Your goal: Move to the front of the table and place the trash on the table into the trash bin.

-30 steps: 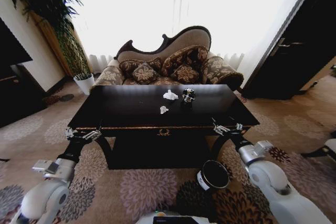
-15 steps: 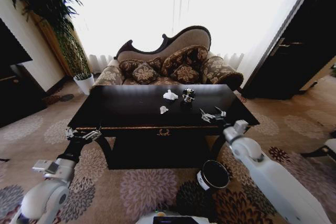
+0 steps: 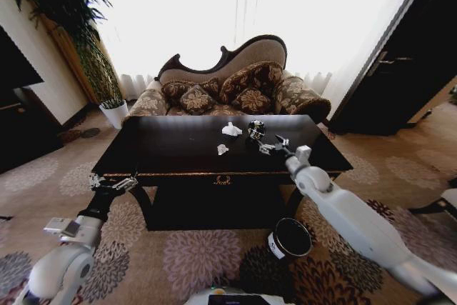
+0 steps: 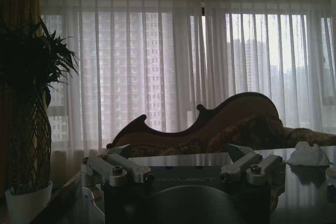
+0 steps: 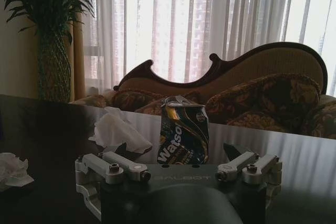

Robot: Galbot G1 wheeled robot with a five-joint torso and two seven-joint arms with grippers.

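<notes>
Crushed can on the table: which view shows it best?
Right wrist view: the crushed can stands large and upright just beyond the open right gripper, its label partly readable. Head view shows the can small on the table. In the left wrist view I can't make it out.

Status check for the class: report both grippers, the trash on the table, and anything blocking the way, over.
Right gripper open, over the table, facing the crushed can. Left gripper open, parked at the table's front corner. Two crumpled tissues beside the can. Bin on the floor, nothing blocking.
</notes>
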